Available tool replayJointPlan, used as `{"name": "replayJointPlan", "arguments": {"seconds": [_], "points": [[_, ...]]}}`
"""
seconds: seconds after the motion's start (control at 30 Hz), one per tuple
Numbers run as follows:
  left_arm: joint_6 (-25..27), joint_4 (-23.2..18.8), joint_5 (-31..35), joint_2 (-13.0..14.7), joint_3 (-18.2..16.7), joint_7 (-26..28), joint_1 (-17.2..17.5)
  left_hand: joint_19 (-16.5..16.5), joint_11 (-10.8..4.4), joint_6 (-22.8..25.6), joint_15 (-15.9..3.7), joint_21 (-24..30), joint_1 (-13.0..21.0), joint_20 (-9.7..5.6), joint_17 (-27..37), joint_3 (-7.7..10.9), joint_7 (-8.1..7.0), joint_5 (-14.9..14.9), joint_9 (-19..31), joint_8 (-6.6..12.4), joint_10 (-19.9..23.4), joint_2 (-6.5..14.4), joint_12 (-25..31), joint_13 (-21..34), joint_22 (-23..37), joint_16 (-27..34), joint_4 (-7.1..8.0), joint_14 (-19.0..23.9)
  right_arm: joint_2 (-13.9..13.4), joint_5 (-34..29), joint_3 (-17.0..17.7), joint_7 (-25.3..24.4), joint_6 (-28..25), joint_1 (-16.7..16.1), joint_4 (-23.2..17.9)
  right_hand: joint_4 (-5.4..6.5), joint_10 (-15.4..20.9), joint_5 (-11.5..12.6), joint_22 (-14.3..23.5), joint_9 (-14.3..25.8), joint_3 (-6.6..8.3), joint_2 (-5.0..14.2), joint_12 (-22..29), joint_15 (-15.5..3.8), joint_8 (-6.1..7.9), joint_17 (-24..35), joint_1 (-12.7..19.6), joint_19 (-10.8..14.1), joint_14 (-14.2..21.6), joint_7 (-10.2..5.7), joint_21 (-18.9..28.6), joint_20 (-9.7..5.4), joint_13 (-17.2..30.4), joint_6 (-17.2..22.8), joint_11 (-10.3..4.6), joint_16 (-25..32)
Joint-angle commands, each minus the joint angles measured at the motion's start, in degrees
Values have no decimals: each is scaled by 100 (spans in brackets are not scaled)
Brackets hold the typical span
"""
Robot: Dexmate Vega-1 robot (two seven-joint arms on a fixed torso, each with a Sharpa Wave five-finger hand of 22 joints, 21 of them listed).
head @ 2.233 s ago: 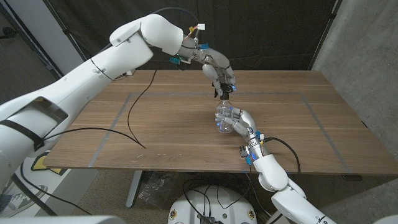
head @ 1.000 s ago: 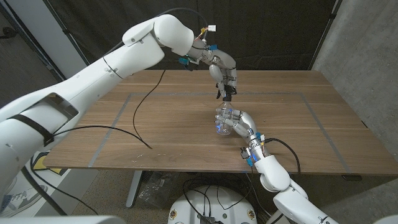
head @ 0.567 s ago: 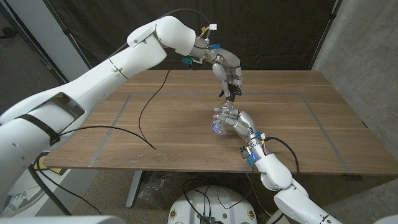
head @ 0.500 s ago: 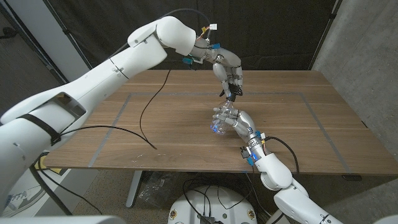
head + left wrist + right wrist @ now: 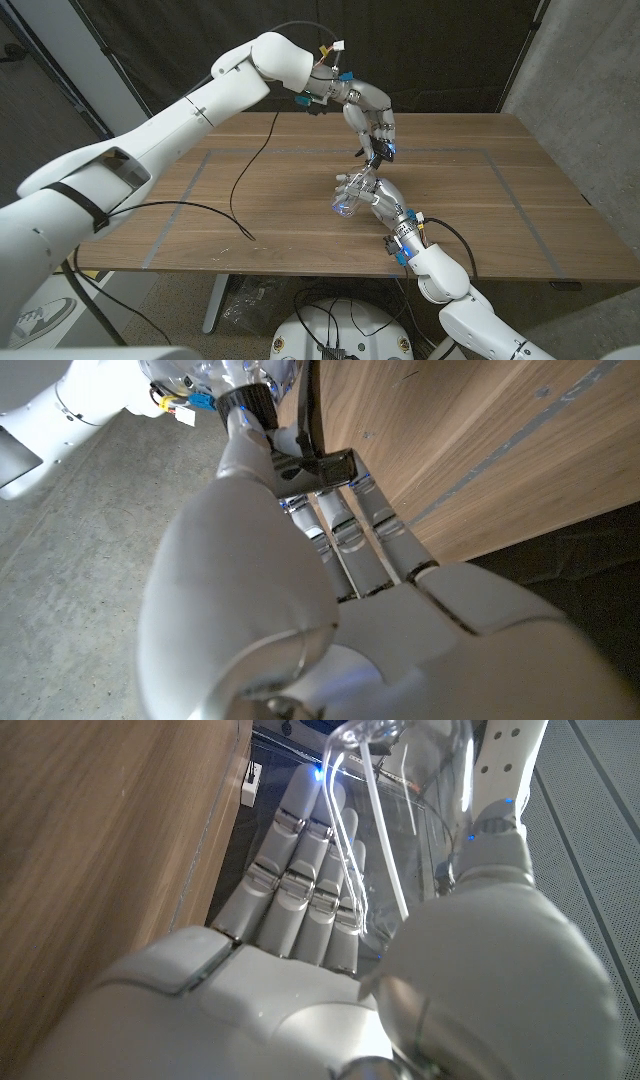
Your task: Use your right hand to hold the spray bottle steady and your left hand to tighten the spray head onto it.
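Right hand [image 5: 372, 193] reaches in from five o'clock, fingers wrapped around the clear bottle [image 5: 352, 196] near the middle of the table [image 5: 500, 200]; the bottle leans toward one o'clock. In the right wrist view the fingers [image 5: 300, 890] curl round the clear bottle wall [image 5: 420, 810]. Left arm comes in from nine o'clock, wrist bent downward, left hand [image 5: 372, 128] poised directly above. Its fingertips pinch the black spray head [image 5: 373, 157] at the bottle's neck. A loose black cable [image 5: 215, 205] lies at eight o'clock.
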Motion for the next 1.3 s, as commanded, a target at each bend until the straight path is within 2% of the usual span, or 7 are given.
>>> {"name": "replayJointPlan", "arguments": {"seconds": [0.03,0.37,0.53,0.7,0.9,1.2,1.3], "points": [[-1067,1217,-771,-377,-14,-511,-88,-16,-163,1145,-383,95,338,-515,29,1157,21,316,19,24,241,297,-27,33,-2,36,-160,115,-16,117,16,82,114,-20,-167,270,708,0,16,16,318,1414,7,-590,24,43,1381,7,621,-843,53,-398,17,869,-695,63],[-1664,2053,-1084,-748,80,-937,-273,-37,-160,1243,-385,165,326,-522,51,1202,8,313,20,-17,307,275,-46,38,-16,44,-164,157,-18,92,42,39,92,-66,-211,271,701,-1,21,18,322,1414,1,-589,18,46,1390,-2,632,-839,86,-398,18,874,-698,64],[-1910,2278,-1203,-856,101,-1120,-327,-65,-155,1340,-386,206,326,-526,69,1232,18,314,22,-26,381,259,-25,75,-25,50,-172,179,-15,60,40,27,83,-71,-223,272,714,-2,27,23,328,1412,2,-589,11,55,1401,-16,646,-845,132,-398,20,876,-647,69],[-2123,2426,-1304,-908,69,-1179,-313,-96,-156,1459,-390,260,337,-522,94,1272,22,318,25,-33,430,240,-6,128,-35,65,-188,218,-2,40,28,12,45,-59,-230,275,703,-3,29,27,328,1409,-5,-588,6,52,1402,-27,644,-842,153,-396,21,873,-688,63],[-2501,2898,-1693,-1091,32,-1531,-339,-116,-149,1605,-402,343,366,-522,149,1313,-3,322,31,-37,549,200,40,198,-45,131,-216,351,9,24,15,3,11,-38,-236,280,696,-2,31,31,328,1408,-9,-588,2,48,1402,-40,643,-844,178,-396,21,872,-670,57],[-2457,2918,-1689,-1081,41,-1644,-377,-218,-124,1962,-402,483,419,-507,256,1366,29,344,44,34,734,122,161,416,-59,211,-240,484,30,25,-17,13,-26,3,-224,284,696,-3,33,36,329,1403,-11,-586,-3,44,1403,-61,636,-842,216,-397,22,875,-713,47],[-2538,3003,-1765,-1112,18,-1718,-384,-305,-114,2110,-397,537,438,-495,330,1382,42,354,132,146,781,100,228,569,-67,252,-235,518,32,31,-18,2,-45,2,-232,285,692,-3,34,37,329,1403,-14,-587,-6,53,1405,-67,643,-848,229,-398,23,874,-713,53]]}}
